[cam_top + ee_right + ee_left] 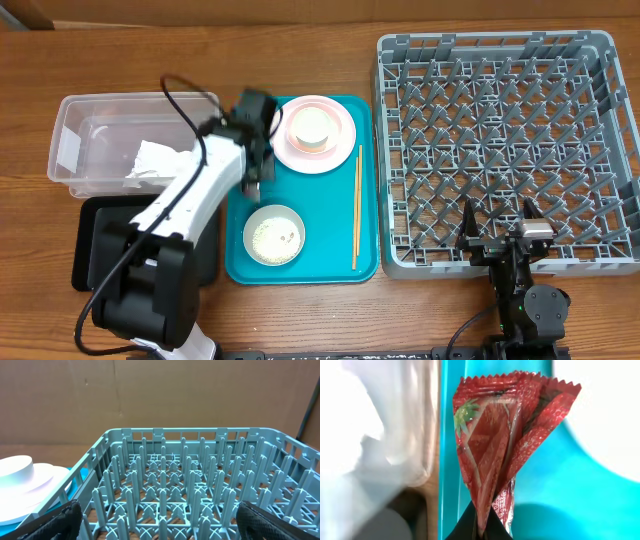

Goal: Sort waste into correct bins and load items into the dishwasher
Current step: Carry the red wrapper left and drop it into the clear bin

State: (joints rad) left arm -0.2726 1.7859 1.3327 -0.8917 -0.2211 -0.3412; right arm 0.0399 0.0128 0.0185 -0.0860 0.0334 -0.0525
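Glossy teal tray point(547, 502) behind crinkled red wrapper point(492, 440); zigzag-cut foil edges

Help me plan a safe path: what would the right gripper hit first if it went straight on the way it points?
Probably the grey dish rack: its upright pegs fill the view ahead of the open right gripper; depth is unclear.

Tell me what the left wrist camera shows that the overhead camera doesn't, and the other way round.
Only the left wrist: a red wrapper pinched in the shut left gripper.
Only the overhead: the bowl, chopsticks, dish rack and the open right gripper.
Both: the teal tray, a corner of the black tray, the edge of the plate and a wall of the clear tub.
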